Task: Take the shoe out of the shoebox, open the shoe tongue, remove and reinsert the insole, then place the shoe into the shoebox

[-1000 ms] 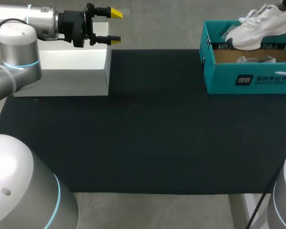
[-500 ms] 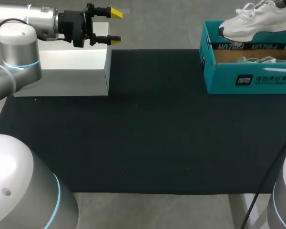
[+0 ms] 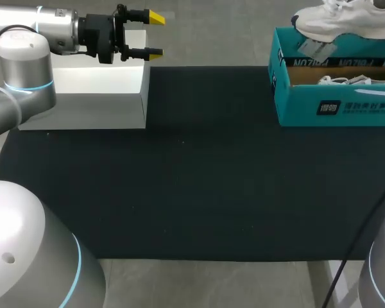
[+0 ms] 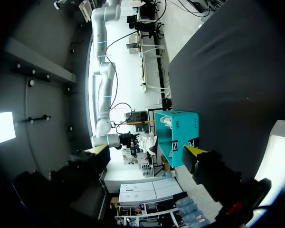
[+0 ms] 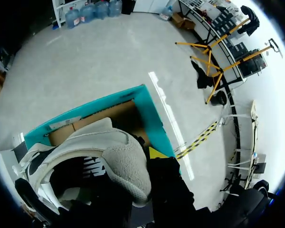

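Observation:
A white shoe (image 3: pixel 343 22) hangs above the teal shoebox (image 3: pixel 333 96) at the far right of the table. In the right wrist view my right gripper (image 5: pixel 149 156) is shut on the heel collar of the shoe (image 5: pixel 95 156). One yellow tip shows outside the collar and the other finger is hidden inside. The open shoebox (image 5: pixel 147 109) lies below it. A second white shoe (image 3: pixel 350 80) lies inside the box. My left gripper (image 3: pixel 153 36) stands open and empty over the white block at the far left. The left wrist view shows the same gripper (image 4: pixel 146 151) facing the shoebox (image 4: pixel 178 137) across the table.
A white block (image 3: pixel 83 96) sits at the table's far left corner, under my left arm. The black mat (image 3: pixel 199 179) covers the table between block and shoebox.
The shoe has risen out of the shoebox, from resting on its rim to hanging above it. My left arm has not moved.

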